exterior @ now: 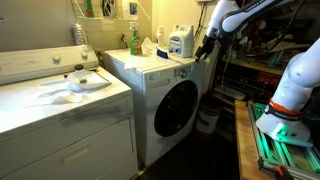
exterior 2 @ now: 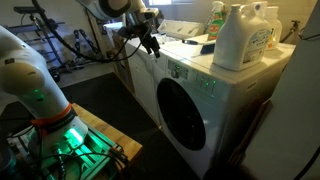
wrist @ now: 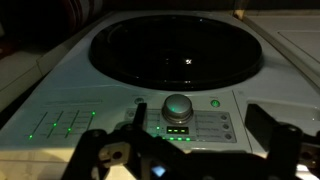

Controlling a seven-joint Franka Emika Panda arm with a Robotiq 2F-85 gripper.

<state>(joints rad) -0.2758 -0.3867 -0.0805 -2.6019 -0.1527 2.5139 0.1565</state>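
Note:
My gripper (wrist: 185, 152) hovers close over the control panel of a white front-load washing machine (exterior: 165, 95). In the wrist view a round silver knob (wrist: 177, 106) sits just ahead of the two dark fingers, with green indicator lights (wrist: 177, 130) below it and a lit round button (wrist: 215, 103) beside it. The dark round door glass (wrist: 175, 50) fills the frame beyond. The fingers stand wide apart and hold nothing. In both exterior views the gripper (exterior: 205, 46) (exterior 2: 150, 42) is at the machine's upper front edge (exterior 2: 170, 70).
A white and blue detergent bottle (exterior: 180, 41) (exterior 2: 238, 36) and a green bottle (exterior: 134, 40) stand on the washer's top. A white front-load machine (exterior: 60, 95) stands beside it. The robot's base glows green (exterior 2: 60, 130) on the wooden-topped table. Shelves and clutter are behind.

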